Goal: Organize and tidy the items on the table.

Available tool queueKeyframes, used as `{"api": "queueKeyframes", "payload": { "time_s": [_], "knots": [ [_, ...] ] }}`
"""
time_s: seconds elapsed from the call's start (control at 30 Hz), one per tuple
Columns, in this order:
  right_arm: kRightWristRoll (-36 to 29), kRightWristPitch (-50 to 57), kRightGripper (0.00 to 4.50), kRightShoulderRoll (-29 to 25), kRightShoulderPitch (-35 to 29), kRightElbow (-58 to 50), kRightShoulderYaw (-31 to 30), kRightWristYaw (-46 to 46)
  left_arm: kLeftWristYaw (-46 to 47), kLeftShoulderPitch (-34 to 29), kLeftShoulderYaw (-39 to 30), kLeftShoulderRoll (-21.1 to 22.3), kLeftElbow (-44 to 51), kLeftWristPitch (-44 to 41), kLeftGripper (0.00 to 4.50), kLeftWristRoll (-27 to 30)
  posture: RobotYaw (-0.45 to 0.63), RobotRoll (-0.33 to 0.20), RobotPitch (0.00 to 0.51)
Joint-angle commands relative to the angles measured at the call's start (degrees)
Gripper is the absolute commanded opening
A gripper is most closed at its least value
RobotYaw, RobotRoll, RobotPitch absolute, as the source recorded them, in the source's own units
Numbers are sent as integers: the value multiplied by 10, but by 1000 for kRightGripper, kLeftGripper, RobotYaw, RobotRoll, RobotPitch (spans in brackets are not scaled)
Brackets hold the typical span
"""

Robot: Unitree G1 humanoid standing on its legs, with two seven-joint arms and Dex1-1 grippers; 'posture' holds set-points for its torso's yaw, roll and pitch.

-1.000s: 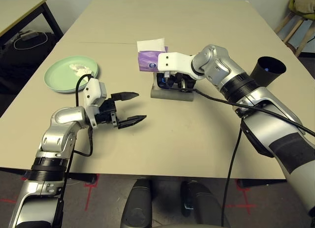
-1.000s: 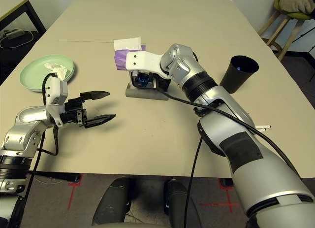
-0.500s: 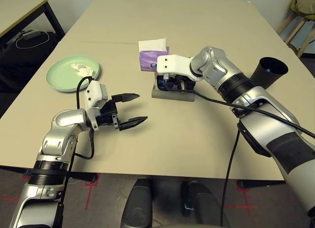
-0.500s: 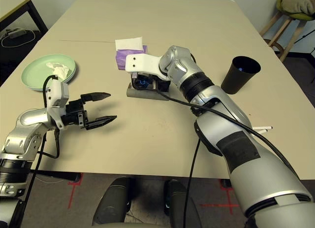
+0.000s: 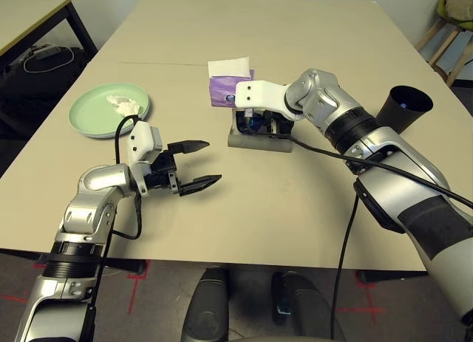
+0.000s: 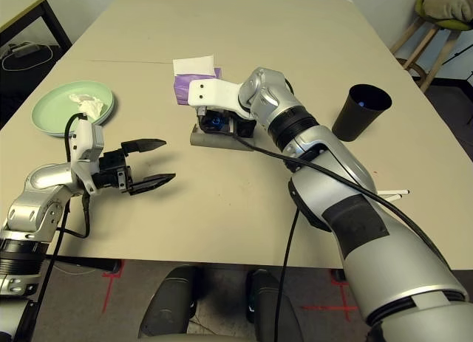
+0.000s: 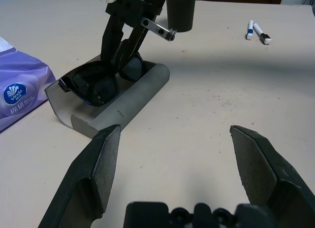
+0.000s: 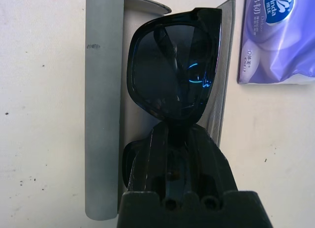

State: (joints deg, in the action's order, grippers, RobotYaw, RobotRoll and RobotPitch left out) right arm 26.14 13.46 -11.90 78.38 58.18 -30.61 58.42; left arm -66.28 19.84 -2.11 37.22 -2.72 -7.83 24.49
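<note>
Nothing has shifted: black sunglasses point(image 7: 101, 80) sit in the open glasses case point(image 7: 125, 102), pinched by the right gripper point(image 7: 120, 53); left gripper point(image 5: 194, 165) spread, empty.

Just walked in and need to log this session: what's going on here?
The robot is tidying the table. Its right hand is shut on the black sunglasses, holding them in the open grey glasses case beside the purple tissue box. The left hand hovers open and empty over the table.
</note>
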Motion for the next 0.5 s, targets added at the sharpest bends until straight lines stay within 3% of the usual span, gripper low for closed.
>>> {"api": "queueKeyframes", "payload": {
  "time_s": [0.03, 0.5],
  "knots": [
    [5, 6, 509, 5, 9, 9, 2, -4, 1, -7, 2, 0, 14, -3, 4500, 0, 339, 0, 125],
    [4, 30, 509, 22, 16, 21, 4, -8, 1, -6, 2, 0, 12, -3, 4500, 0, 341, 0, 124]
  ]
}}
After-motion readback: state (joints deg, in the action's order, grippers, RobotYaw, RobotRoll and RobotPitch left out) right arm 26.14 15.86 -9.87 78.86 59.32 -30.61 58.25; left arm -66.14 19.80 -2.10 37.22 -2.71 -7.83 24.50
